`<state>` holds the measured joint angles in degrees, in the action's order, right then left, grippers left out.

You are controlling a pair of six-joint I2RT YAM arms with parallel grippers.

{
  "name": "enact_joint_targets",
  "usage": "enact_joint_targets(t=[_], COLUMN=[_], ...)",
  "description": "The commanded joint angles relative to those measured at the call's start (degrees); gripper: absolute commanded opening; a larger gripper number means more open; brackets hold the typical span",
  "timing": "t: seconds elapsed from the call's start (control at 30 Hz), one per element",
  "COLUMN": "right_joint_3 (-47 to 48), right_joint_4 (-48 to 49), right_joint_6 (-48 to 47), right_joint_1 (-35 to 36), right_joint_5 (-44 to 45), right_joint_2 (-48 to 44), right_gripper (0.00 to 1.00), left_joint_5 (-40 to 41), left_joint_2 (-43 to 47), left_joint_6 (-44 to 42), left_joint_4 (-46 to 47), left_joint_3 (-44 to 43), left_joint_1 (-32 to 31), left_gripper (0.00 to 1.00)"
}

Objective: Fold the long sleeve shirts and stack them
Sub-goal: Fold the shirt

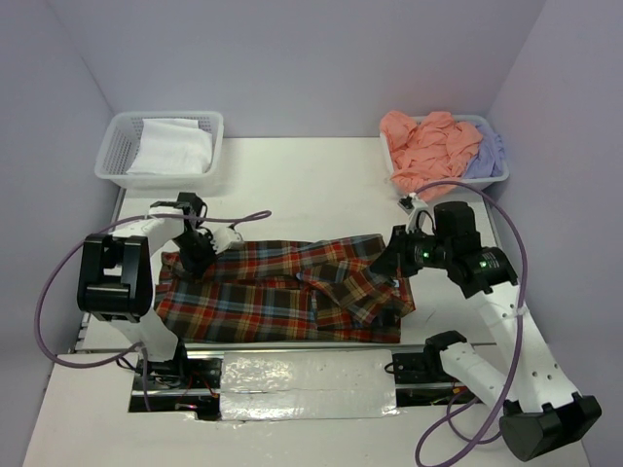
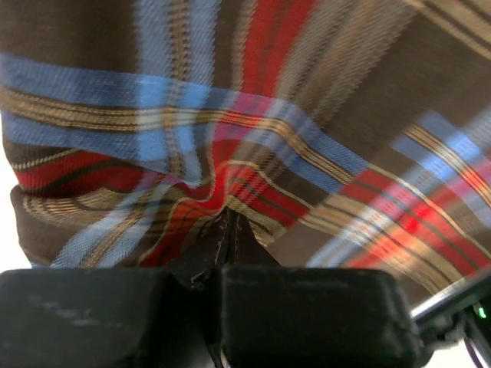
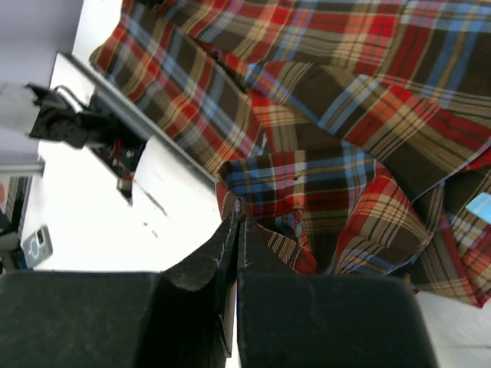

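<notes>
We are seeing the table [image 1: 311,185] carrying the plaid shirt [image 1: 253,297], spread along its near part. The pink shirt [image 1: 428,146] and lavender shirt [image 1: 489,151] are sitting in the far-right basket [image 1: 487,183]. The left gripper [image 2: 228,218] is pinching plaid cloth at the left end, the right gripper [image 3: 238,215] at the right end.

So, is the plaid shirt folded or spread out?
Mostly spread: plaid shirt lies flat on the table, one end bunched at the right end effector.
</notes>
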<state>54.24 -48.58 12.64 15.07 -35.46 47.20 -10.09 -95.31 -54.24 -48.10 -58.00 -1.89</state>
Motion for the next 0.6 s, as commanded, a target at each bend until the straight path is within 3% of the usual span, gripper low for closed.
enact_joint_targets(t=[0.0,0.07,0.27,0.43,0.57], right_joint_3=[-1.2,-0.5,5.2,7.0,3.3], right_joint_4=[10.0,13.1,22.2,28.1,35.6], right_joint_6=[2.6,3.0,6.0,8.1,7.2], right_joint_1=[-0.4,-0.4,-0.4,-0.4,-0.6], right_joint_5=[1.8,1.1,-2.2,0.7,-0.9], right_joint_2=[0.6,1.5,6.6,12.6,16.4], right_gripper=[0.0,0.0,0.0,0.0,0.0], left_joint_5=[2.6,1.4,-1.8,-17.4,-27.8], left_joint_2=[1.2,1.9,4.9,9.1,7.3], left_joint_6=[3.7,4.0,2.2,2.6,4.7], left_joint_4=[6.9,8.1,5.6,0.9,-3.4], left_joint_3=[0.4,0.3,-4.2,-17.6,-28.8], left_joint_1=[0.2,-0.1,-0.5,-1.3,-7.3], left_gripper=[0.08,0.14,0.65,0.75,0.79])
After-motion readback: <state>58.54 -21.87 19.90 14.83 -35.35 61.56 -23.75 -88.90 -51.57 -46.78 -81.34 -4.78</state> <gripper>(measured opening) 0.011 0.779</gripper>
